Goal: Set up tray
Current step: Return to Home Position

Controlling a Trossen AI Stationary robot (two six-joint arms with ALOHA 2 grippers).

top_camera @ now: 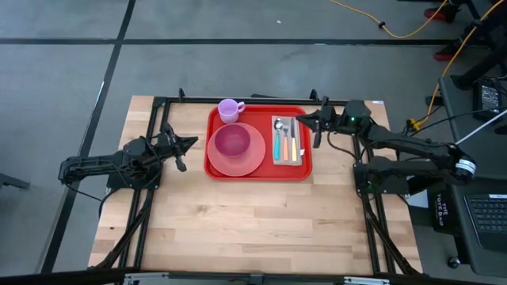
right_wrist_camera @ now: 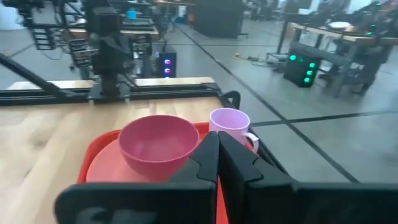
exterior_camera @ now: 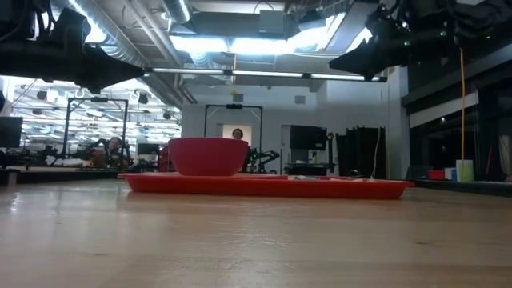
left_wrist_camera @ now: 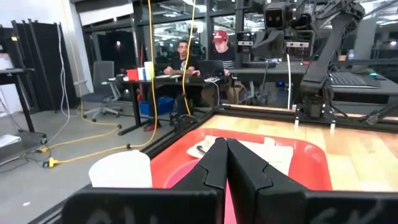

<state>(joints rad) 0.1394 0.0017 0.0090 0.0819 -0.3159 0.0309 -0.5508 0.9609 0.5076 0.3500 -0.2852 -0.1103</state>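
The red tray [top_camera: 260,172] lies flat on the table's far middle. On it a pink bowl [top_camera: 231,141] stands on a round pink plate [top_camera: 252,162]. A pale purple mug [top_camera: 229,110] stands at the tray's far left corner. A pale napkin [top_camera: 286,157] on the tray's right side carries cutlery [top_camera: 286,142]. My left gripper [top_camera: 188,143] is shut and hovers left of the tray. My right gripper [top_camera: 303,120] is shut above the tray's far right corner. In the low view both hang well above the tray [exterior_camera: 264,186].
A black frame rail [top_camera: 198,99] runs along the table's far edge and down both sides. Bare wood [top_camera: 253,222] stretches from the tray toward the near edge. People sit at desks [left_wrist_camera: 199,59] in the room beyond; yellow cables lie on the floor.
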